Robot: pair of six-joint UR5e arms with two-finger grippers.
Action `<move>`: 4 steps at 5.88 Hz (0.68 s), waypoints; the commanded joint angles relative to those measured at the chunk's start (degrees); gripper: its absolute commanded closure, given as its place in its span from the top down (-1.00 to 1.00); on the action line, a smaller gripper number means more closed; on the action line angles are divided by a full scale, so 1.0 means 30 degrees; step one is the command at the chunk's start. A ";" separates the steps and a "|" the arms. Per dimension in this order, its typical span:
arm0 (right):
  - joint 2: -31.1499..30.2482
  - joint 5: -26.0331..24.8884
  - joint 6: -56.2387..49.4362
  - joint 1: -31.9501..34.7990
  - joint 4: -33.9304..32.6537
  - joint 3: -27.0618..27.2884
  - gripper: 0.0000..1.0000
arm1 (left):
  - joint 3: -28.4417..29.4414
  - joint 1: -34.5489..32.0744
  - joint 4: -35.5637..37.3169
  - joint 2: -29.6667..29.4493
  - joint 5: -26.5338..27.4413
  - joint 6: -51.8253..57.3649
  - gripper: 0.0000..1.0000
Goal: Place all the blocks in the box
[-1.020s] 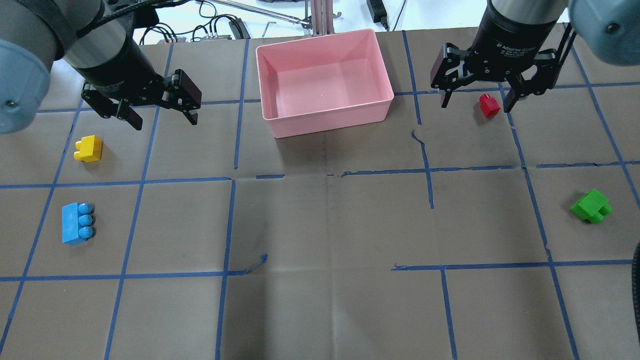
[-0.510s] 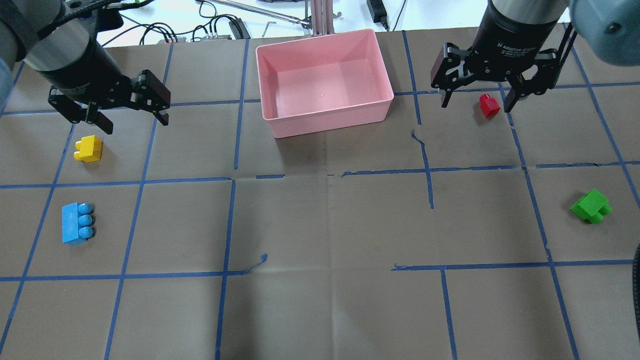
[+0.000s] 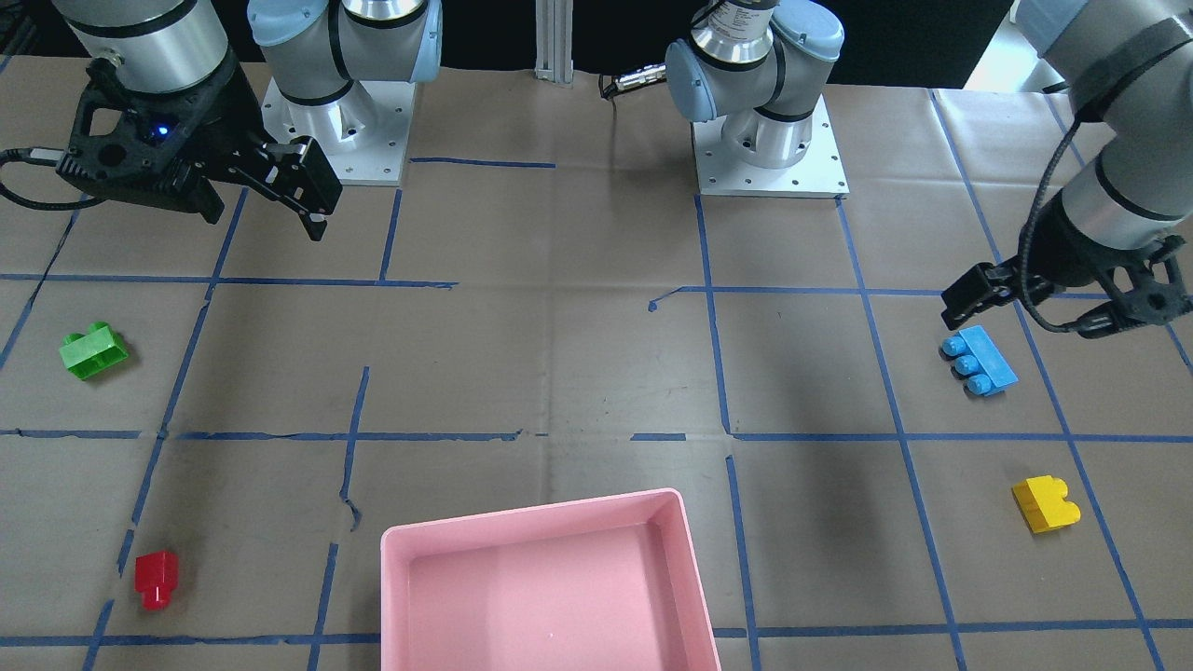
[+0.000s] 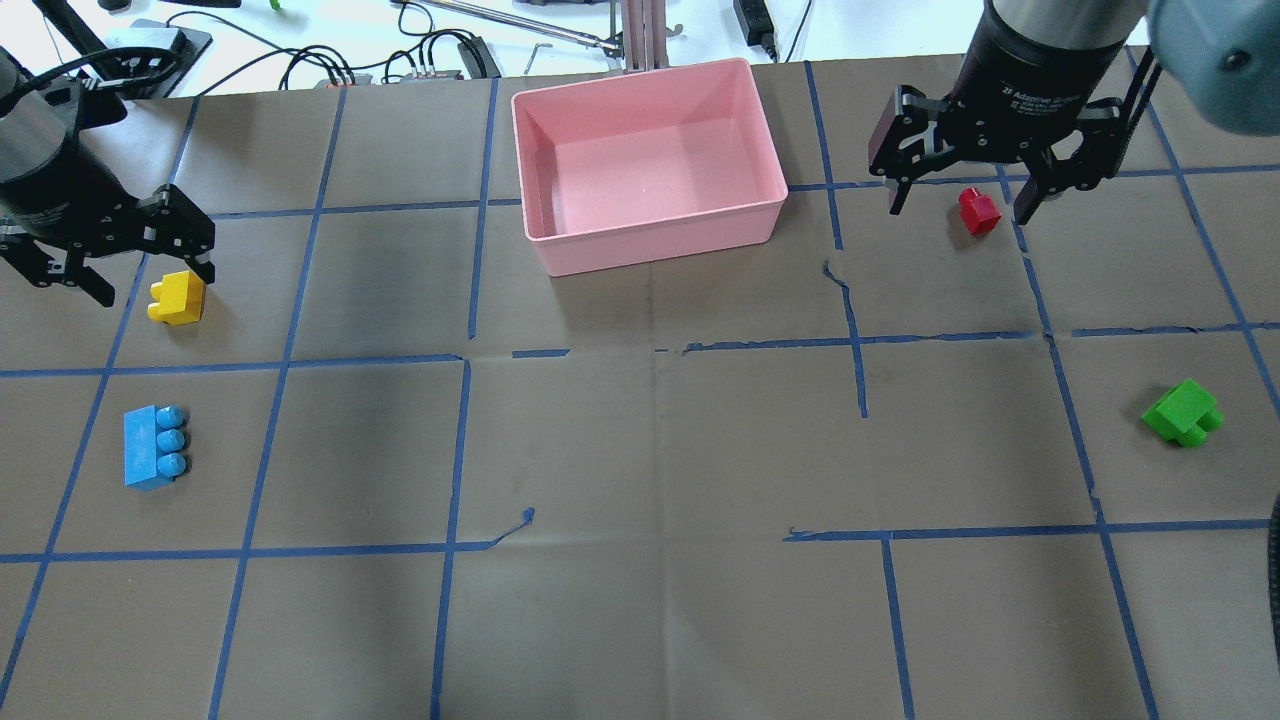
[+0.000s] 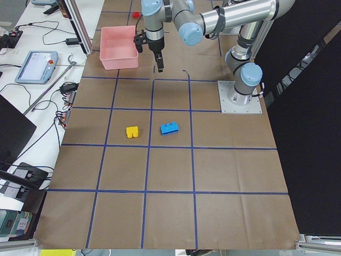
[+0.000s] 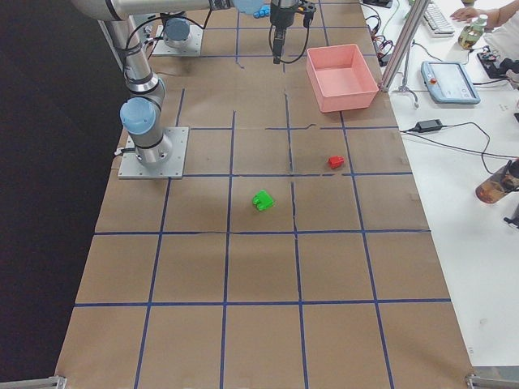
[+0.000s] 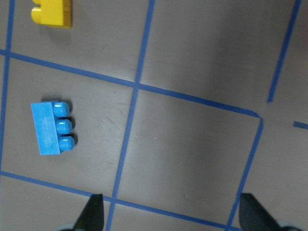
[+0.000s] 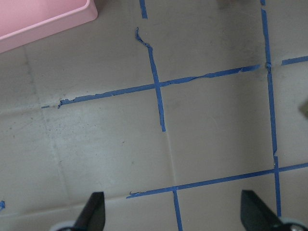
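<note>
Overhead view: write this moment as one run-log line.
box empty | yellow block, blue block, red block, green block on table | left gripper open | right gripper open

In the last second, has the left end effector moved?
Yes. In the overhead view the left end effector has swung left, away from the pink box, and now hangs by the yellow two-stud brick.

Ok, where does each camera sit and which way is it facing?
Left wrist: down past the left claw at blue brick and yellow brick.
Right wrist: down past the right claw at table, pink box corner.
Overhead: behind robot, looking forward and down; both claws.
Front: across table, facing robot; both claws.
Left end: along table; left arm near.
Right end: along table; right arm near.
Left wrist and left end share those bricks.
</note>
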 commanded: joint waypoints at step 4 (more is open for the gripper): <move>0.0056 -0.0238 -1.2656 -0.6931 0.0183 0.0059 0.99 | -0.4510 0.4454 0.9760 -0.4168 -0.0090 0.4965 0.88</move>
